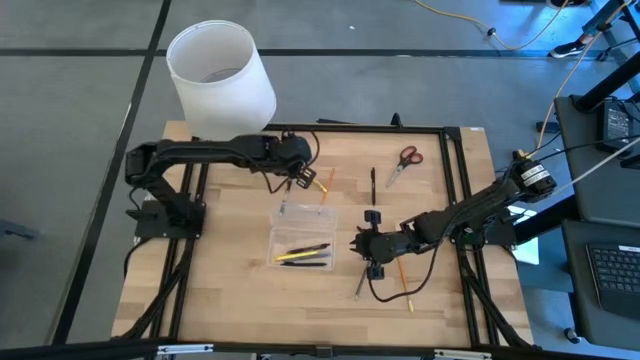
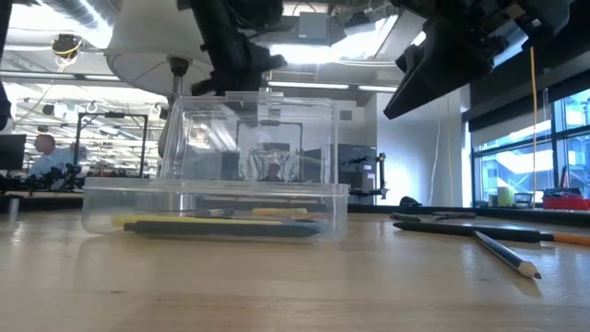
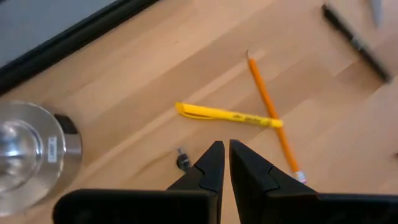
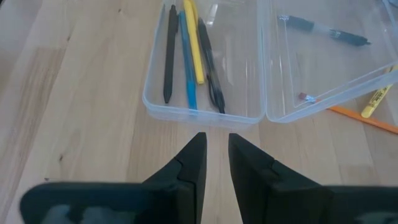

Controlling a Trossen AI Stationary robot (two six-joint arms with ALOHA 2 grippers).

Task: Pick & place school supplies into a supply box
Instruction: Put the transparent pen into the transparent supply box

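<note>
High view: clear supply box [image 1: 302, 237] lies open mid-table, pens inside its near half; left gripper [image 1: 300, 180] hangs just beyond the box beside a yellow highlighter [image 1: 323, 188]; right gripper [image 1: 366, 244] sits just right of the box; red-handled scissors [image 1: 403, 161] lie near the far right corner; white lamp shade [image 1: 220, 75] stands at the far left

Low view: box [image 2: 215, 207] with lid raised, dark and yellow pens along its floor; a pencil [image 2: 506, 254] lies to the right

Left wrist view: fingers [image 3: 208, 169] nearly together, clasping nothing; highlighter [image 3: 227, 115] crosses an orange pencil [image 3: 272, 114]

Right wrist view: fingers [image 4: 194, 163] narrowly parted, empty; black, blue and yellow pens [image 4: 189, 53] lie in the tray
</note>
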